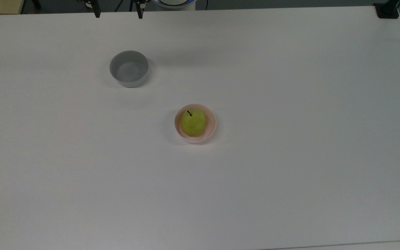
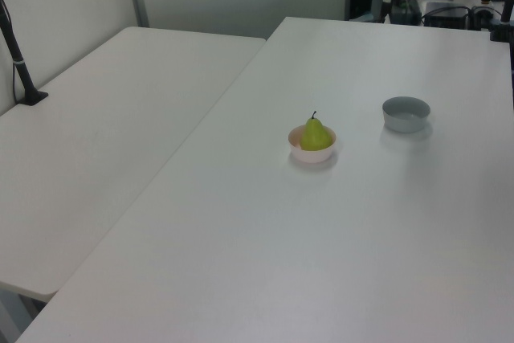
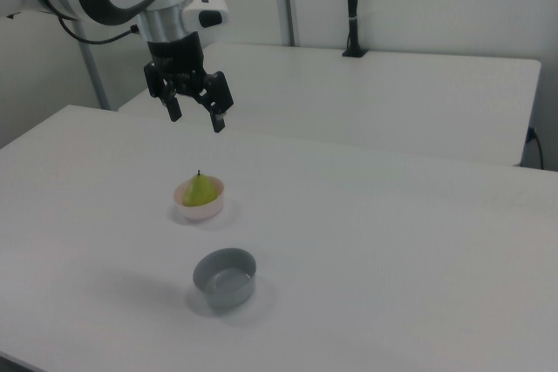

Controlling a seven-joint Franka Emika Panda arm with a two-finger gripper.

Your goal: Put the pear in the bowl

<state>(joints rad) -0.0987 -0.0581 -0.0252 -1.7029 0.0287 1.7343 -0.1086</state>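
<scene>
Here the grey bowl stands on the white counter, up and to the top view's left of the pink bowl. The pear sits upright inside the pink bowl, stem up. In the right view the hand hangs high above the pink bowl, fingers spread, gripping nothing.

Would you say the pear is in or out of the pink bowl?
In: the pear sits upright inside the pink bowl, stem up.
</scene>
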